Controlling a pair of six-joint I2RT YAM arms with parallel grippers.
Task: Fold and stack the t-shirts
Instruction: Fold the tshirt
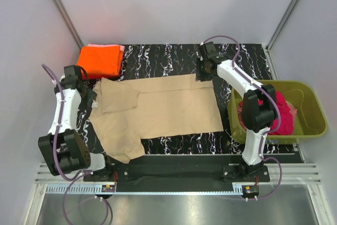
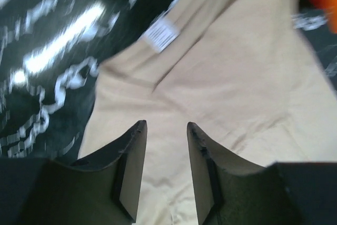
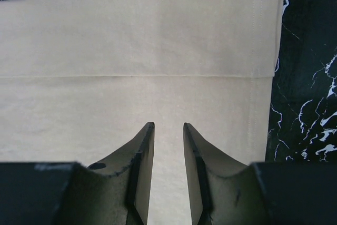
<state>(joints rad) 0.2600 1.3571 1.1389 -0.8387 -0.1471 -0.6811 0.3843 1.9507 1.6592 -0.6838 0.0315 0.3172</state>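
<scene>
The tan-beige t-shirt (image 1: 163, 106) is lying spread across the black marbled table (image 1: 168, 56) with a long fold running along it. The bright orange t-shirt (image 1: 100, 60) is sitting folded at the far left corner on what looks like the pale pink t-shirt (image 1: 121, 48), and the magenta-red t-shirt (image 1: 281, 114) is lying bunched in the olive-green tub (image 1: 310, 104). The left gripper (image 2: 166, 125) is hovering over the collar end near the white label (image 2: 161, 34) and the right gripper (image 3: 168, 125) over the hem end, each standing narrowly parted and gripping nothing.
</scene>
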